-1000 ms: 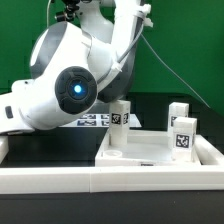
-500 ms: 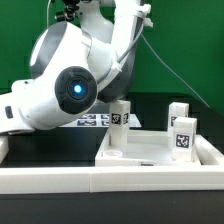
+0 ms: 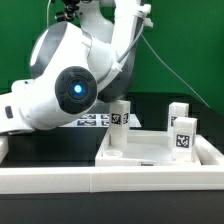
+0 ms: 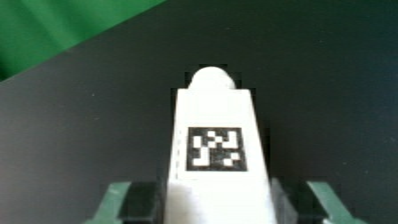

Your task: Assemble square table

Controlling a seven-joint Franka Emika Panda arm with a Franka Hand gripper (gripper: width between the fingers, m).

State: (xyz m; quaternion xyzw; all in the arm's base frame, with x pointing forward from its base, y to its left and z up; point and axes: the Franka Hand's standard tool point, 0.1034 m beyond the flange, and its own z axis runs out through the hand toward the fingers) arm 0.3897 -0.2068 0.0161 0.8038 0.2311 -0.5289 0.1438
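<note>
In the wrist view my gripper (image 4: 222, 205) holds a white peg leg (image 4: 217, 120) with a black-and-white tag. The leg lies lengthwise between the green fingers (image 4: 125, 200), with their dark pads against its sides, above the black table. In the exterior view the white square table top (image 3: 150, 152) lies with its rim up on that view's right. Three white tagged legs stand upright at its corners: one at the back left (image 3: 121, 122), one at the back right (image 3: 179, 111) and one nearer on the right (image 3: 184, 136). The arm's body hides the gripper there.
The arm's large white joint with its blue light (image 3: 75, 90) fills the exterior view's left. The marker board (image 3: 95, 121) lies behind it on the black table. A long white border rail (image 3: 60, 182) runs across the front. A green curtain (image 3: 185, 45) hangs at the back.
</note>
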